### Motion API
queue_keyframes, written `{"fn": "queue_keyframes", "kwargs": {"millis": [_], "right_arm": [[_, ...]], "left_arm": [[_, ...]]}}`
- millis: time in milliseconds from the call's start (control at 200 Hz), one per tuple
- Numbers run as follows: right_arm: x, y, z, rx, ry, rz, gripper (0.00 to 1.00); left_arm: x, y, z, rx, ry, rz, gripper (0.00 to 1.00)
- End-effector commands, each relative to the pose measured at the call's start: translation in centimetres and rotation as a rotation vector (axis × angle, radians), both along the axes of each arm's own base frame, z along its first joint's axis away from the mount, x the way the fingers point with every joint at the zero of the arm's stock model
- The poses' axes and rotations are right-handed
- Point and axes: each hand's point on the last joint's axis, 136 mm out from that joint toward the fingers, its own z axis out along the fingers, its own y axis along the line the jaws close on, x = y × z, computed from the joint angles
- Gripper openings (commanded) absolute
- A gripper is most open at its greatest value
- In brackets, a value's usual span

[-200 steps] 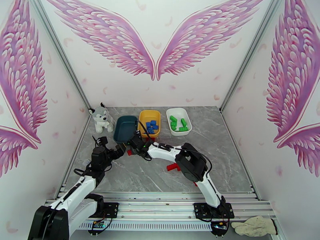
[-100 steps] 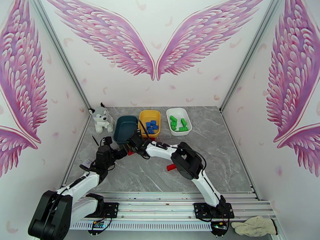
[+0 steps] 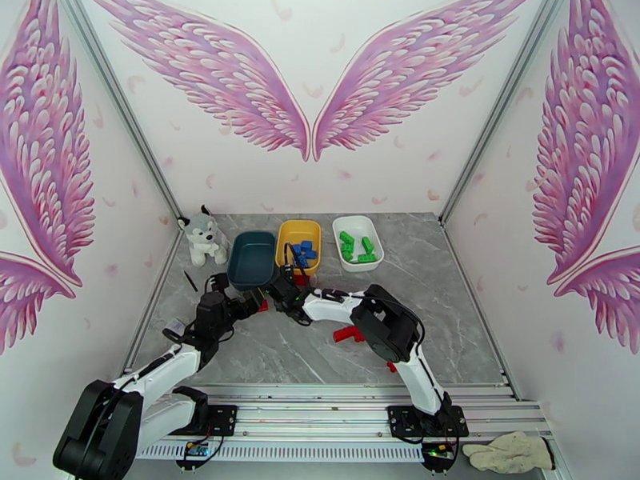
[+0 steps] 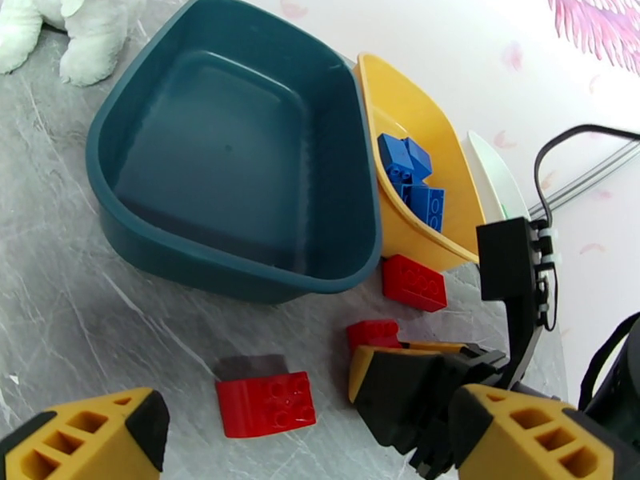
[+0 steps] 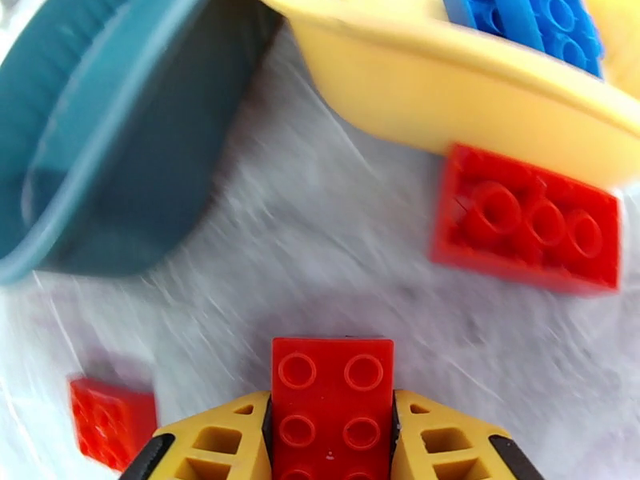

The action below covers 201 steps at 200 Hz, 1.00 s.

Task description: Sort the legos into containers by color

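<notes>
A red brick sat clenched between the yellow fingers of the right gripper, just in front of the near right corner of the dark teal tray, studs toward the wrist camera. A second red brick lay right of that corner, tucked under the near rim of the yellow tray, which stood close against the teal tray's right side and held blue bricks. A third red brick lay flat on the marble table before the teal tray's near wall, with bare stone between them. The left gripper hung over it, spread wide and grasping nothing.
</notes>
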Motion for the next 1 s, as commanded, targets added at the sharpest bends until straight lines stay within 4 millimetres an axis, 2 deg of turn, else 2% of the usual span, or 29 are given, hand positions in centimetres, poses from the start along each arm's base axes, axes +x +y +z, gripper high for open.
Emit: {"fn": "queue_keyframes", "kwargs": {"millis": [0, 125, 245, 310, 445, 595, 680, 780, 910, 1000], "right_arm": [[-0.7, -1.5, 0.7, -0.018, 0.004, -0.008, 0.25], [-0.7, -0.6, 3.3, 0.035, -0.017, 0.032, 0.21], [-0.5, 0.4, 5.5, 0.071, -0.035, 0.071, 0.20], [-0.3, 1.1, 6.4, 0.082, -0.042, 0.095, 0.20], [0.7, 3.0, 8.7, 0.097, -0.061, 0.137, 0.20], [2.7, 5.2, 11.2, 0.114, -0.093, 0.171, 0.23], [4.3, 6.9, 12.7, 0.121, -0.108, 0.195, 0.27], [5.8, 8.3, 13.1, 0.117, -0.100, 0.209, 0.34], [7.1, 9.5, 13.8, 0.137, -0.108, 0.229, 0.54], [7.0, 9.6, 14.4, 0.137, -0.112, 0.244, 0.65]], "left_arm": [[-0.5, -0.1, 0.7, -0.052, -0.035, 0.031, 0.99], [-0.6, -0.6, 2.6, -0.089, -0.080, 0.043, 0.99], [-1.1, -0.1, 4.1, -0.065, -0.106, 0.058, 0.99], [-1.7, 0.7, 4.2, -0.035, -0.109, 0.081, 0.99], [-2.9, 2.5, 3.0, 0.031, -0.087, 0.118, 0.99], [-3.1, 3.8, 2.2, 0.051, -0.063, 0.136, 0.99], [-3.1, 4.2, 2.1, 0.046, -0.058, 0.139, 0.99], [-3.0, 4.7, 1.9, 0.038, -0.050, 0.147, 0.99], [-3.0, 5.1, 1.7, 0.029, -0.047, 0.153, 0.99], [-2.8, 5.1, 2.1, 0.025, -0.057, 0.145, 0.99]]}}
